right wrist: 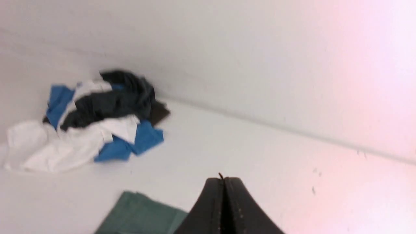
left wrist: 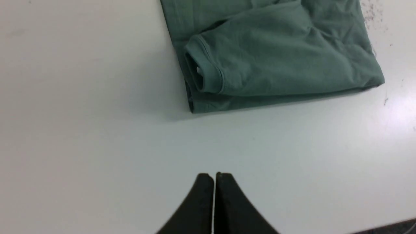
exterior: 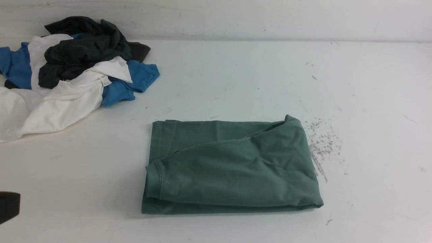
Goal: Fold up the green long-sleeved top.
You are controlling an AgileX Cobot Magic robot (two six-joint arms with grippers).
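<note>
- At the far left of the white table (exterior: 236, 84), a loose pile of clothes (exterior: 67, 77) lies against the back wall (exterior: 270, 17); dark grey garment on top, blue and white ones beneath; it sits well apart from the folded top.
- The left gripper (left wrist: 214, 177) hangs over bare table near the front left; its fingers are pressed together, holding nothing; nothing lies between it and the top.
- The green long-sleeved top (exterior: 229, 168) lies folded into a rectangle near the table's middle, a ribbed cuff (exterior: 153, 180) at its left edge.
- Dark scuff marks (exterior: 320, 145) speckle the table just right of the top.
- The right gripper (right wrist: 224, 180) is raised above the table; fingers together, empty.
</note>
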